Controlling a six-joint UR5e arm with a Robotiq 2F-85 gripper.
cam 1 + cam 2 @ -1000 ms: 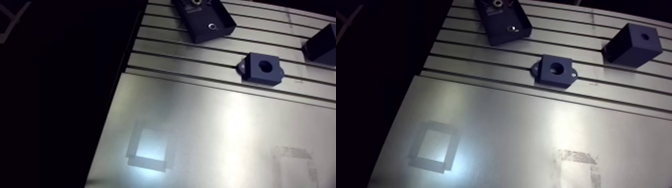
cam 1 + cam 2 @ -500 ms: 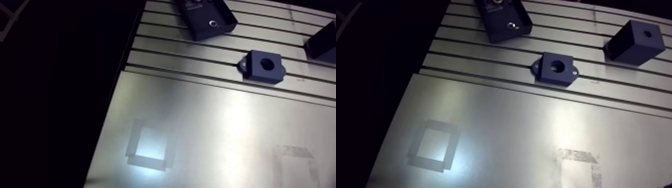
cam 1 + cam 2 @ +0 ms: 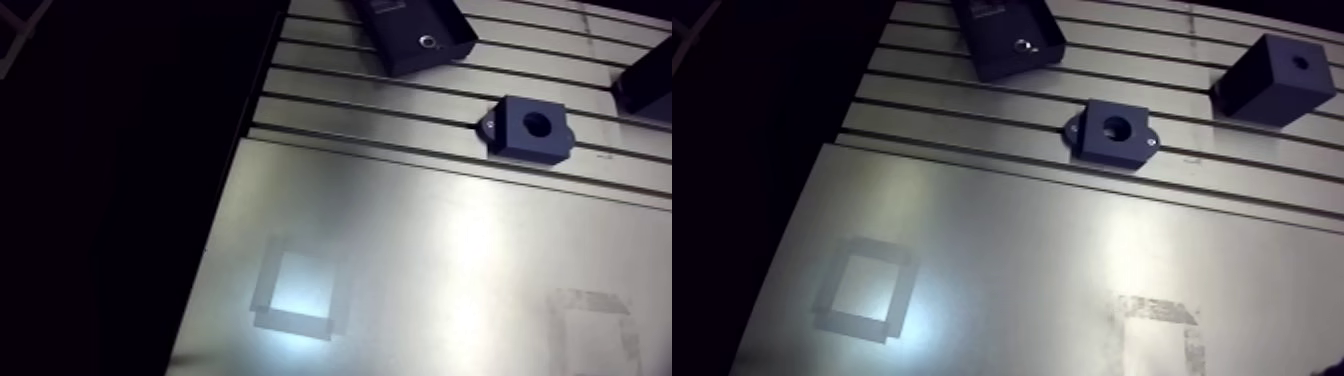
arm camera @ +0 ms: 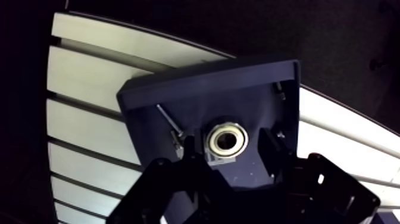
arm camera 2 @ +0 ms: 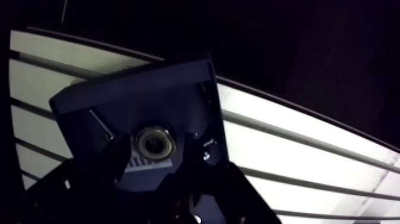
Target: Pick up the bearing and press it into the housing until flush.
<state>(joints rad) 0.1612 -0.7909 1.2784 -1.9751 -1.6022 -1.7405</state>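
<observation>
End effector point(image 4: 228, 148) released: fingers point(image 4: 189, 152) apart, w/ a gap each side of the silver ring-shaped metal bearing point(image 4: 226, 138), which sits between them, not gripped. Bearing lies in a dark shallow rectangular tray point(image 4: 208, 72) on the slotted aluminium table point(image 4: 77, 71). Arm view: dark flanged block housing w/ round bore point(image 3: 1112, 130) stands on table's slotted part, near tray but apart. Dark cube w/ small top hole point(image 3: 1272, 80) well off to its side. Smooth metal plate point(image 3: 1022, 240) carries a taped square outline point(image 3: 862, 290).
</observation>
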